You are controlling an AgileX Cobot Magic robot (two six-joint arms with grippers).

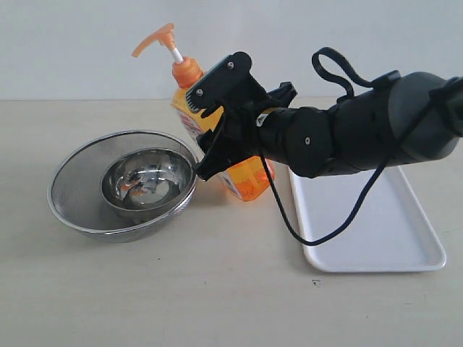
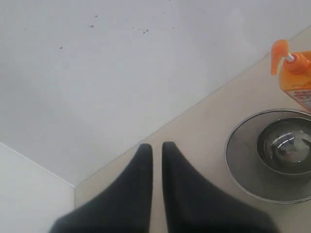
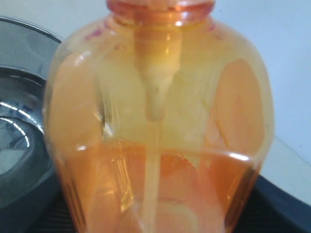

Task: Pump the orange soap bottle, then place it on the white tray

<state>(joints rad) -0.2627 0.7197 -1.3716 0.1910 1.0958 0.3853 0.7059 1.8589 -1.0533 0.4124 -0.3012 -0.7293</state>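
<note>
The orange soap bottle (image 1: pixel 249 177) leans with its pump head (image 1: pixel 155 37) toward the upper left, between the steel bowl and the white tray (image 1: pixel 376 231). My right gripper (image 1: pixel 217 119) is shut on the bottle's body, one finger on each side. In the right wrist view the translucent bottle (image 3: pixel 160 121) fills the picture, with dark fingers (image 3: pixel 284 206) at its flanks. I cannot tell whether the bottle's base touches the table. My left gripper (image 2: pixel 156 145) is shut with nothing in it, far from the bottle (image 2: pixel 299 77), and does not show in the exterior view.
A round steel bowl (image 1: pixel 145 177) sits in a mesh strainer (image 1: pixel 72 202) just left of the bottle, and both show in the left wrist view (image 2: pixel 284 145). The right arm's black cable (image 1: pixel 340 224) hangs over the tray's near-left part. A wall rises behind the table.
</note>
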